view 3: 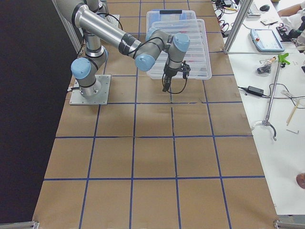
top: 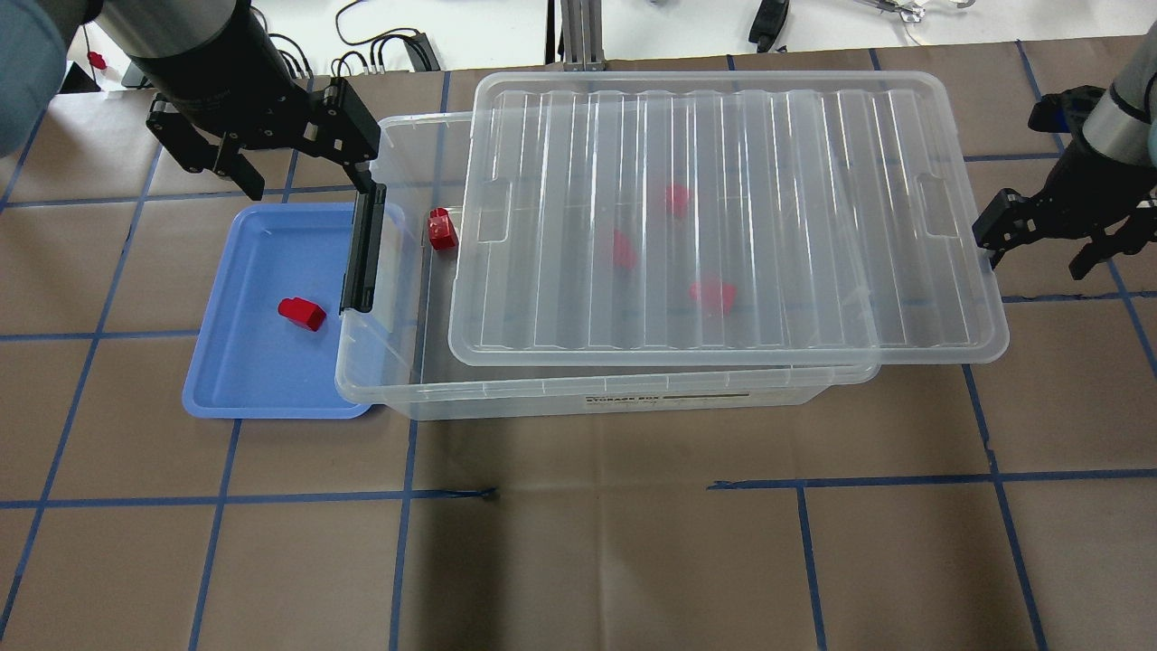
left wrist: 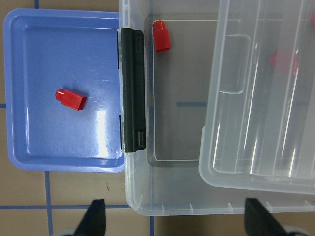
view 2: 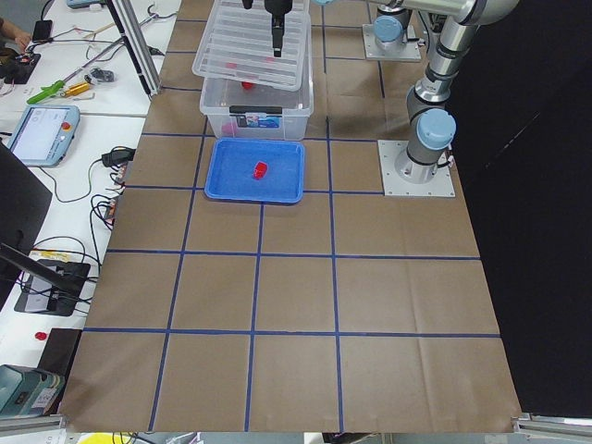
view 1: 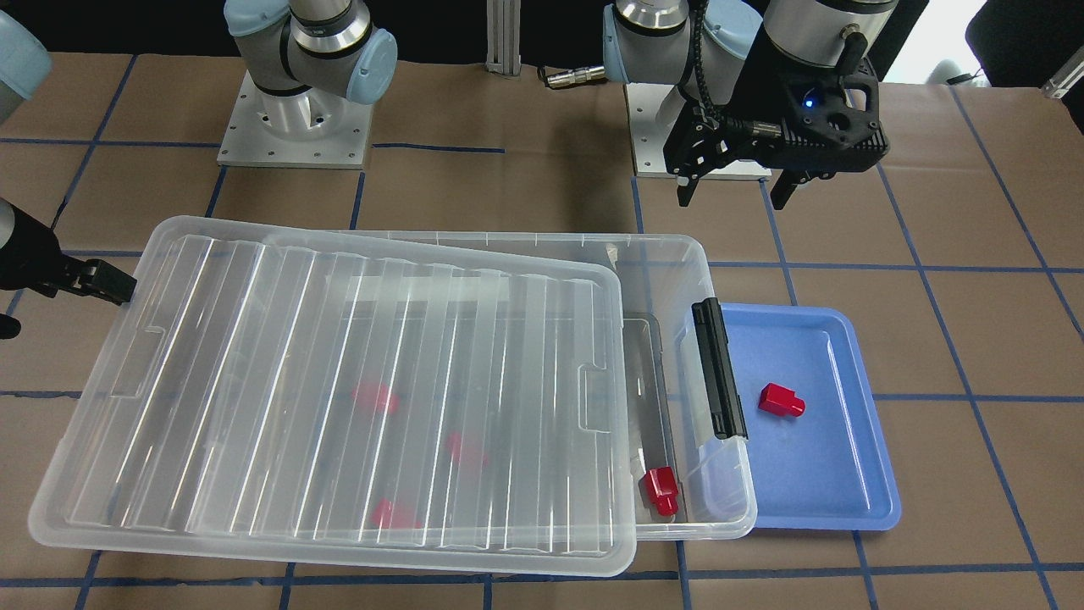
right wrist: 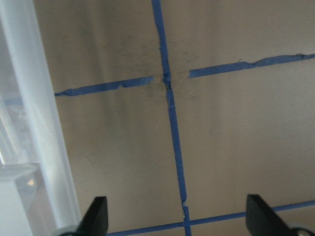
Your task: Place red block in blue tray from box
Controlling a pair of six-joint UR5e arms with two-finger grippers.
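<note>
One red block (top: 301,313) lies in the blue tray (top: 226,384), also seen in the left wrist view (left wrist: 70,99). Another red block (top: 441,229) lies in the uncovered end of the box (top: 395,384), near the black clip bar (top: 362,249). Three more blocks show blurred under the lid (top: 723,217), which is slid partway off. My left gripper (top: 307,181) is open and empty, raised above the far edge of the tray and box end. My right gripper (top: 1039,253) is open and empty, just beyond the lid's other end.
The tray (view 1: 834,500) touches the box's clip end. Brown paper with blue tape lines (right wrist: 170,98) covers the table. The arm bases (view 1: 292,127) stand behind the box. A bench with tools and cables (view 2: 55,111) runs along the table's front side.
</note>
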